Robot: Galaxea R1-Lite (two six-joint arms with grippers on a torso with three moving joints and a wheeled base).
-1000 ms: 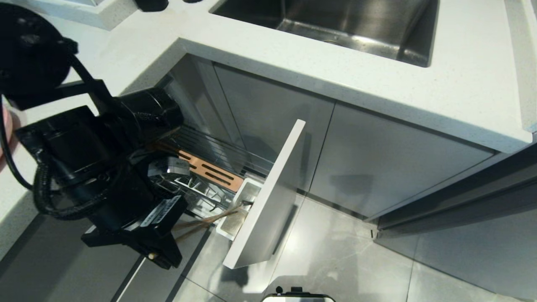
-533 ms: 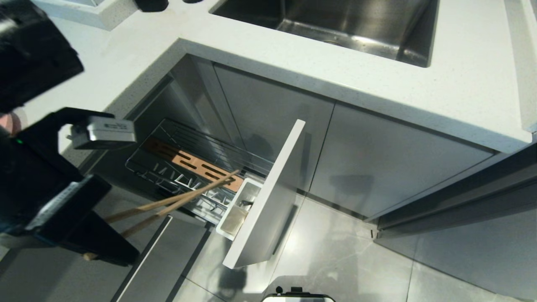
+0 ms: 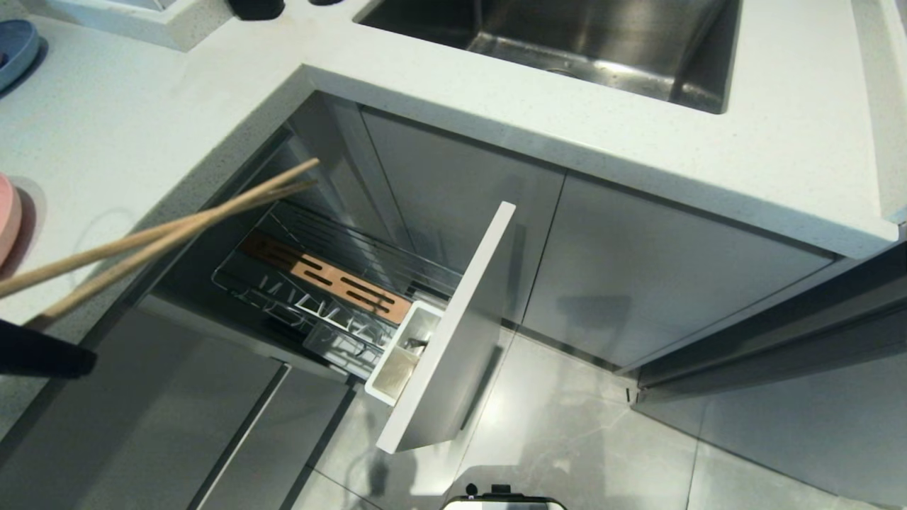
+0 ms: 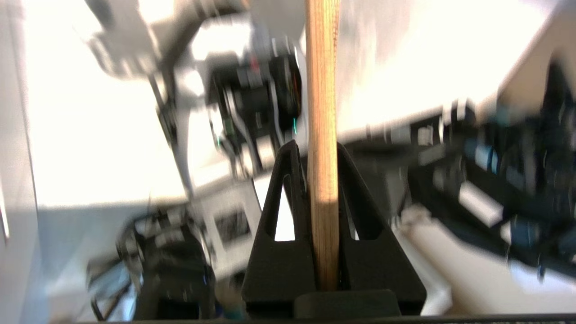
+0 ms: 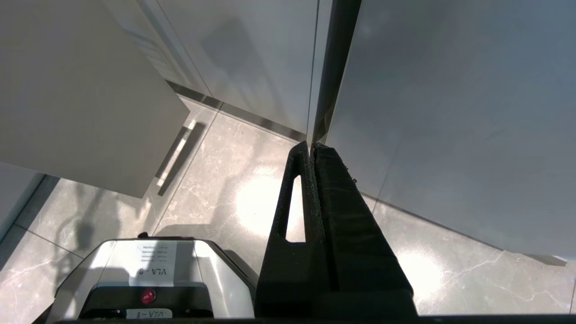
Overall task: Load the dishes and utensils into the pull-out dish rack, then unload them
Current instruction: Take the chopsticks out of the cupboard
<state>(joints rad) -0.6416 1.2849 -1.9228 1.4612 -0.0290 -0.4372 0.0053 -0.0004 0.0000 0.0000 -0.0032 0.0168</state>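
Observation:
My left gripper (image 4: 315, 146) is shut on the pair of light-wood chopsticks (image 4: 321, 112), which run straight out between its fingers. In the head view the chopsticks (image 3: 142, 234) slant up from the left edge, tips over the counter's edge above the rack. Only a dark bit of the left arm (image 3: 35, 350) shows there. The pull-out dish rack (image 3: 283, 297) stands open below, with its tan wooden strip (image 3: 347, 287), white utensil cup (image 3: 407, 347) and pale front panel (image 3: 453, 333). An edge of the pink plate (image 3: 6, 216) lies on the counter at far left.
The white countertop (image 3: 496, 106) holds a steel sink (image 3: 567, 35) at the back and a blue plate (image 3: 14, 42) at top left. My right gripper (image 5: 311, 145) hangs parked and shut over the tiled floor beside the cabinet doors, above the robot's base (image 5: 148, 279).
The left arm has lifted the chopsticks out of the utensil cup and swung them up and to the left. The arm has mostly left the head view. The rack has not moved.

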